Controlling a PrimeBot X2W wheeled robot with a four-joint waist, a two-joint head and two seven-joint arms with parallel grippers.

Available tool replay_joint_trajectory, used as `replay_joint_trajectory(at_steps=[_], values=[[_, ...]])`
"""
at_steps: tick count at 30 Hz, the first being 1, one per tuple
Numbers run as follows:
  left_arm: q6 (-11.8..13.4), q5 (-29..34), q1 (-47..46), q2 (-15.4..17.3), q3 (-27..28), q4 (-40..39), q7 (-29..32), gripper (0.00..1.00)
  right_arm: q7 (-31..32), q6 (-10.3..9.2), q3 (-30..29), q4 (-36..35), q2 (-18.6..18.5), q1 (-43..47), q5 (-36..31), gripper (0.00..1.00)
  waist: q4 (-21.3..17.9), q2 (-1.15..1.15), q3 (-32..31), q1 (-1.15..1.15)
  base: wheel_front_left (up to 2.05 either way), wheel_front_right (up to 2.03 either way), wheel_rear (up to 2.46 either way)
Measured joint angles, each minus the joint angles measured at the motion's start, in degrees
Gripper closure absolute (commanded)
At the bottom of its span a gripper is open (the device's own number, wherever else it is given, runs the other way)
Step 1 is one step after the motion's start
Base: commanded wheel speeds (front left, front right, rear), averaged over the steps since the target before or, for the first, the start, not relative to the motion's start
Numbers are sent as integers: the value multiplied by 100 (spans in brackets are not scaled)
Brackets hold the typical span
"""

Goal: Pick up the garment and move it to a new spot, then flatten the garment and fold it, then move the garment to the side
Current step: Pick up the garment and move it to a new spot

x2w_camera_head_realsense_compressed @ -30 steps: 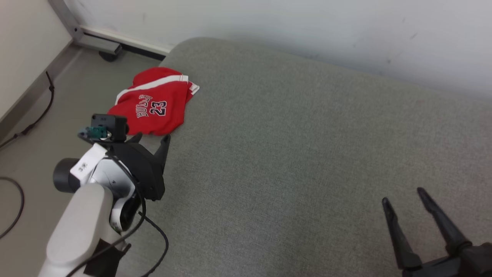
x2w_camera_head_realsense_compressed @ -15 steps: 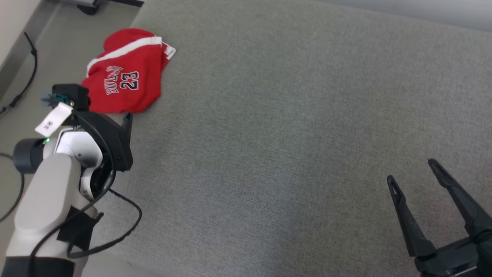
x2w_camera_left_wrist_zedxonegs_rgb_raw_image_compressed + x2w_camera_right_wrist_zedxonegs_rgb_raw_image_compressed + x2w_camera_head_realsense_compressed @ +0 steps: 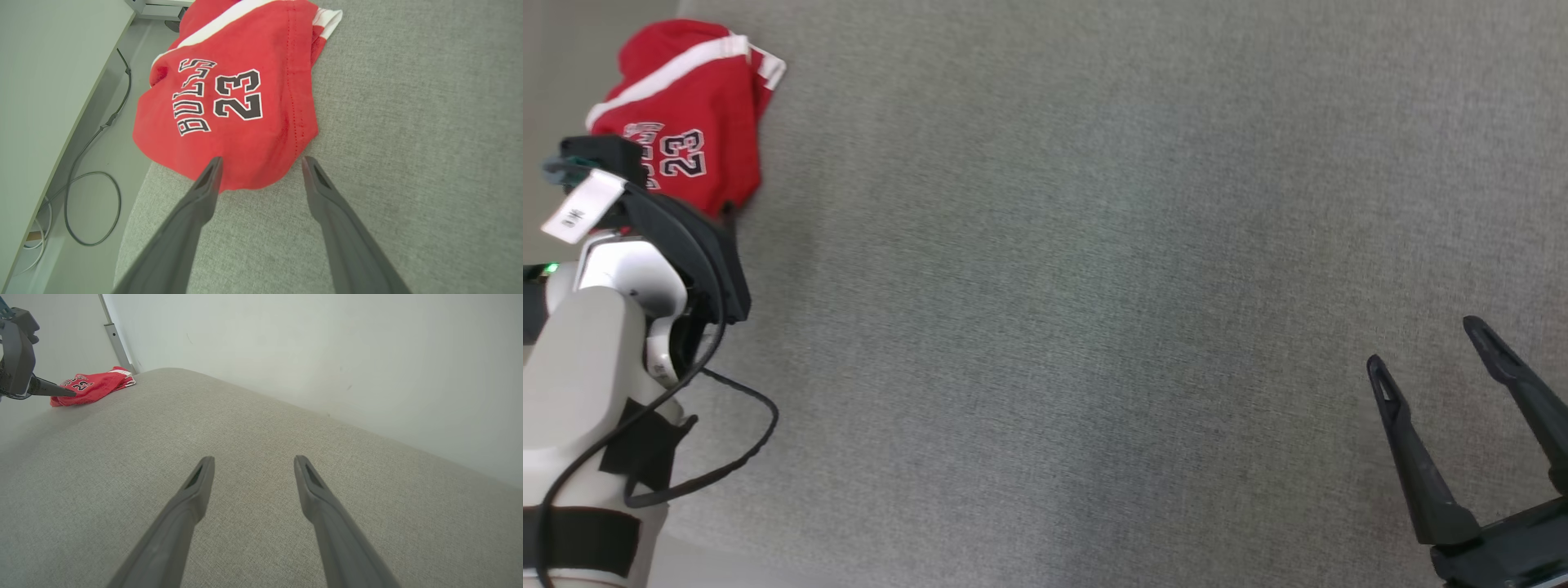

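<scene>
A grey fabric surface (image 3: 1094,286) lies before me; behind it a pale wall (image 3: 327,355), at my left a grey floor (image 3: 94,212) with a cable (image 3: 111,119).

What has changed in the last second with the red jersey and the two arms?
Mostly the head camera swung, sliding the scene up and left. The left gripper eased slightly closer to the red jersey; its open fingers now straddle the near hem, gripping nothing. The jersey lies as before at the corner of the grey cushion, and the right gripper stays open over bare cushion.
</scene>
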Motion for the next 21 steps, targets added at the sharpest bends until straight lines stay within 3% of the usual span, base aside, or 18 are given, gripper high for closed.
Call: replay_joint_trajectory(at_steps=[16, 17, 18, 21], values=[[230, -24, -463, -20, 229, 573, -315, 0, 405, -7, -198, -230, -92, -170, 1, 0, -318, -1, 483, -1, 0, 0, 0], [230, -24, -489, -43, 227, 590, -332, 17, 431, -7, -198, -238, -92, -178, 1, 0, -318, -1, 485, -1, 0, 0, 0], [230, -24, -512, -64, 229, 611, -350, 100, 433, -7, -194, -248, -92, -185, 2, 0, -318, -1, 486, -1, 0, 0, 0], [235, -46, -588, -141, 230, 692, -379, 100, 475, -7, -179, -256, -92, -276, 9, 0, -315, -1, 486, -1, 0, 0, 0]])
